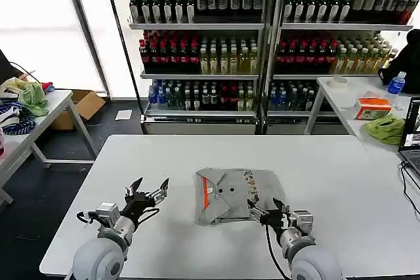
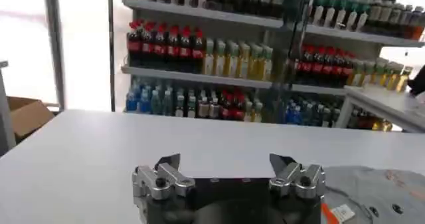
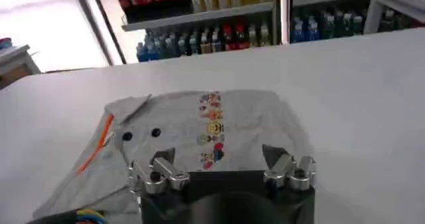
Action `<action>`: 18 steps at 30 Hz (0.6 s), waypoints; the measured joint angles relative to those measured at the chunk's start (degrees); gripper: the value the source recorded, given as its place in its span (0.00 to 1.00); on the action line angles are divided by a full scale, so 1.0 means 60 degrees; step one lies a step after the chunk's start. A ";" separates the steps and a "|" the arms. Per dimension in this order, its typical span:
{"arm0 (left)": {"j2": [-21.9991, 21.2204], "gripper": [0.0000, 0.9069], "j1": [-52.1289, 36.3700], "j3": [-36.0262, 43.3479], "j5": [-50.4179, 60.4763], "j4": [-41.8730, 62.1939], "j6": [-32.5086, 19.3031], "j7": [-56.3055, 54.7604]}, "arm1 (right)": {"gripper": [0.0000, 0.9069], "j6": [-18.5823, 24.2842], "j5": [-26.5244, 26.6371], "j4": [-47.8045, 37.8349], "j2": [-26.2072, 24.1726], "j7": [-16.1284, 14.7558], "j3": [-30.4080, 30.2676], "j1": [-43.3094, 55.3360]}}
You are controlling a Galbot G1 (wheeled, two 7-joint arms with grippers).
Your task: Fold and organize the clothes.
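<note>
A light grey collared shirt (image 1: 236, 193) lies folded into a compact rectangle at the middle of the white table (image 1: 328, 175). It has an orange stripe, dark buttons and a column of multicoloured print (image 3: 212, 122). My right gripper (image 1: 265, 209) is open, hovering at the shirt's near right corner with nothing between its fingers. My left gripper (image 1: 149, 188) is open over bare table to the left of the shirt, and the shirt's edge (image 2: 378, 195) shows beside it in the left wrist view.
Shelves of bottled drinks (image 1: 262, 44) stand behind the table. A side table at the left carries a bright green cloth (image 1: 31, 96). Another table at the right holds a green cloth (image 1: 387, 128), an orange box (image 1: 373, 106) and a laptop edge (image 1: 412, 142).
</note>
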 measured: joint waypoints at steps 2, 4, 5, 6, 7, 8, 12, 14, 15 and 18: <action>0.0003 1.00 0.0014 -0.0012 0.0001 0.0001 -0.0001 0.0004 | 1.00 -0.0002 0.0150 0.0035 0.0049 0.0163 0.0060 -0.0110; -0.0006 1.00 0.0018 -0.0013 0.0005 0.0000 -0.0001 0.0005 | 1.00 -0.0002 0.0287 0.0043 0.0069 0.0321 0.0115 -0.0210; -0.0011 1.00 0.0024 -0.0008 0.0008 0.0000 -0.0001 0.0005 | 1.00 -0.0002 0.0342 0.0043 0.0073 0.0394 0.0135 -0.0259; -0.0013 1.00 0.0029 -0.0005 0.0013 0.0000 0.0001 0.0005 | 1.00 -0.0002 0.0398 0.0043 0.0079 0.0470 0.0143 -0.0316; -0.0019 1.00 0.0036 0.0000 0.0017 -0.0001 0.0005 0.0005 | 1.00 -0.0002 0.0446 0.0043 0.0089 0.0534 0.0156 -0.0366; -0.0022 1.00 0.0045 0.0008 0.0018 -0.0006 0.0012 0.0007 | 1.00 -0.0002 0.0500 0.0043 0.0095 0.0595 0.0176 -0.0414; -0.0019 1.00 0.0062 -0.0002 0.0015 -0.0049 0.0027 0.0005 | 1.00 -0.0002 0.0718 0.0028 0.0118 0.0745 0.0247 -0.0490; 0.0008 1.00 0.0079 -0.0041 -0.0003 -0.0089 0.0041 0.0006 | 1.00 -0.0001 0.0801 0.0041 0.0121 0.0797 0.0271 -0.0498; 0.0020 1.00 0.0087 -0.0067 -0.0011 -0.0107 0.0043 0.0005 | 1.00 -0.0001 0.0828 0.0062 0.0127 0.0811 0.0294 -0.0499; 0.0054 1.00 0.0135 -0.0141 -0.0065 -0.0168 0.0043 -0.0003 | 1.00 0.0003 0.0894 0.0192 0.0132 0.0819 0.0391 -0.0490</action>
